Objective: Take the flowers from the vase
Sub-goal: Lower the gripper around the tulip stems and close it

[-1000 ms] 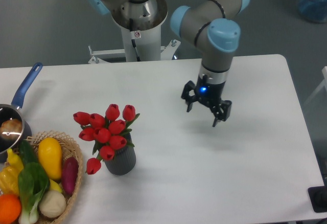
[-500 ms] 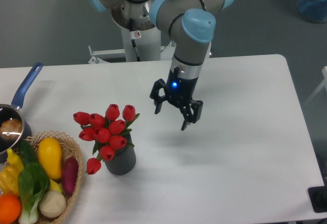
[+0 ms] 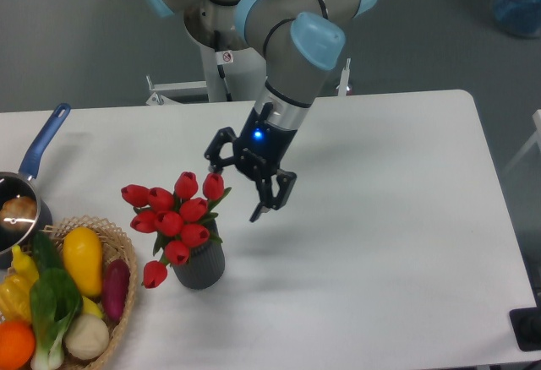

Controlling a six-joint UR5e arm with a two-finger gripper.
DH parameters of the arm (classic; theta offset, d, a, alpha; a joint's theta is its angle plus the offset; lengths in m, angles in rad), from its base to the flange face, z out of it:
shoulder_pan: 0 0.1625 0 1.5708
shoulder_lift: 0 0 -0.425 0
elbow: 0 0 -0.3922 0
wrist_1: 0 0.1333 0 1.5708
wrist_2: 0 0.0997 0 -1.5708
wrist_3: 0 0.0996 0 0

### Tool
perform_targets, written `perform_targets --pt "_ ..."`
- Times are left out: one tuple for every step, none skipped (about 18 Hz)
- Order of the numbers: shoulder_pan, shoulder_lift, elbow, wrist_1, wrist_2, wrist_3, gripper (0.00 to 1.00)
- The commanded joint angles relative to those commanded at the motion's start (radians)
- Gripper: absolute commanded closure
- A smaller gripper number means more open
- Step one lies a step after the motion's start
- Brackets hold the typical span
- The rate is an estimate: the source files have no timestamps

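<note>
**Gripper closing in on the tulips, nothing yet grasped**

Fixed camera: The step in hand read as the approach. The gripper [image 3: 243, 187] hung in the air above the white table [image 3: 397, 243], tilted, just beside the upper right edge of the flowers [image 3: 175, 214]. From the bunch's centre it lay at about two o'clock. Its jaws stood wide apart and held nothing. One fingertip sat very close to the topmost right bud; whether it touched that bud could not be told from this angle. The other finger pointed down toward the bare tabletop at about three o'clock from the bunch.

The flowers, red tulip buds with green leaves, stood in the vase [image 3: 200, 266], a small dark grey ribbed cylinder near the table's front left. One bud drooped over the vase's left side. The bunch spread wider than the vase mouth.

By my judgement, the next move called for bringing the open jaws further toward nine o'clock and down, so that they straddled the gathered stems or the tight cluster of buds. Only then should they close and lift straight up. A light vase might tip or rise with the stems.

At the bunch's seven o'clock lay a wicker basket [image 3: 122, 302] of vegetables, and at nine o'clock a blue-handled pan [image 3: 34, 167], both well clear of the gripper.
</note>
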Motion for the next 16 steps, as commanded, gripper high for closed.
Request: perform_targets --pt "-0.002 0.0 0.0 0.002 -0.032 -0.003 0.0" --pt "-0.002 -0.005 0.0 0.002 -0.055 -0.005 0.0" --pt "-0.002 -0.009 0.0 0.002 -0.072 -0.005 0.0" --pt "-0.002 -0.012 0.0 0.003 -0.092 -0.006 0.0" --pt "-0.005 -0.023 0.002 0.003 -0.108 -0.005 0.0" --pt "-0.006 -0.032 0.005 0.005 -0.118 -0.005 0.0" --pt "-0.006 -0.037 0.008 0.006 -0.122 -0.003 0.0" --pt "-0.006 -0.044 0.008 0.008 -0.123 -0.003 0.0" --pt "-0.006 -0.049 0.012 0.012 -0.134 -0.003 0.0" --pt "-0.005 -0.051 0.014 0.012 -0.149 -0.003 0.05" --pt "-0.003 -0.051 0.014 0.012 -0.161 -0.003 0.2" --pt "-0.002 -0.051 0.014 0.012 -0.168 -0.005 0.38" --pt "0.002 -0.052 0.014 0.011 -0.169 -0.005 0.57" --pt "0.005 -0.051 0.012 0.011 -0.169 -0.008 0.77" --pt "0.005 -0.049 0.012 0.011 -0.169 -0.017 0.88" --pt "0.006 -0.048 0.012 0.011 -0.169 -0.037 0.94"
